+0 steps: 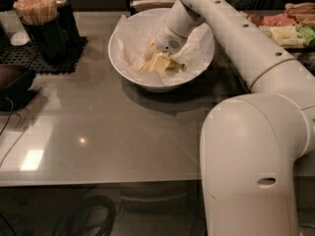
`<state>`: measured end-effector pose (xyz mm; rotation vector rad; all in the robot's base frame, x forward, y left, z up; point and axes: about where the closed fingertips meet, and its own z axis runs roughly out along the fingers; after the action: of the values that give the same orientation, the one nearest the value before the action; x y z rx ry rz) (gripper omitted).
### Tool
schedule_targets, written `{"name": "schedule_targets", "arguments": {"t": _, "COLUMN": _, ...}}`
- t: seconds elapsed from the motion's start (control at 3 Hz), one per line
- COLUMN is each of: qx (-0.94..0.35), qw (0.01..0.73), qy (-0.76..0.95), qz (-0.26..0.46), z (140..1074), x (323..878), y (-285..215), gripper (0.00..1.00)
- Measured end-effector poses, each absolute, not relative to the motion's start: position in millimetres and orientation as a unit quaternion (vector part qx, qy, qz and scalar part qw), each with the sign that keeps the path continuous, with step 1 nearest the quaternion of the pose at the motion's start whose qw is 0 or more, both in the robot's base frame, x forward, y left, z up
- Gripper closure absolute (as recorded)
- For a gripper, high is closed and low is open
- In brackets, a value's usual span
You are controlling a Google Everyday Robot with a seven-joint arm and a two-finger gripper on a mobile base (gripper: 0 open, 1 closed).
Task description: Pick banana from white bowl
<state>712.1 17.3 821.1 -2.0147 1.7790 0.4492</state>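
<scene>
The white bowl [129, 71] stands on the grey table at the back centre, lined with crumpled white paper. My gripper [158, 62] reaches down into the middle of the bowl from the upper right, its white tip down among the paper. A pale yellow piece, seemingly the peeled banana [176, 65], shows just below the gripper tip, with peel to both sides. I cannot tell whether the banana is gripped.
A black holder with wooden sticks [37, 10] stands on a black mat at the back left. A dark object [12, 82] sits at the left edge. Packaged snacks [290, 26] lie at the back right. My arm's large white link [256, 166] fills the right foreground.
</scene>
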Motion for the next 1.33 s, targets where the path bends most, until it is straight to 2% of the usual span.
{"name": "schedule_targets", "arguments": {"t": 0.33, "qx": -0.722, "qw": 0.212, "qy": 0.641, "qz": 0.15, "z": 823.2, "x": 715.0, "y": 13.2, "gripper": 0.97}}
{"name": "schedule_targets", "arguments": {"t": 0.67, "qx": -0.723, "qw": 0.219, "qy": 0.645, "qz": 0.119, "z": 835.8, "x": 717.5, "y": 2.8, "gripper": 1.0}}
{"name": "schedule_targets", "arguments": {"t": 1.33, "qx": -0.724, "qw": 0.229, "qy": 0.65, "qz": 0.043, "z": 872.4, "x": 716.8, "y": -17.2, "gripper": 1.0}}
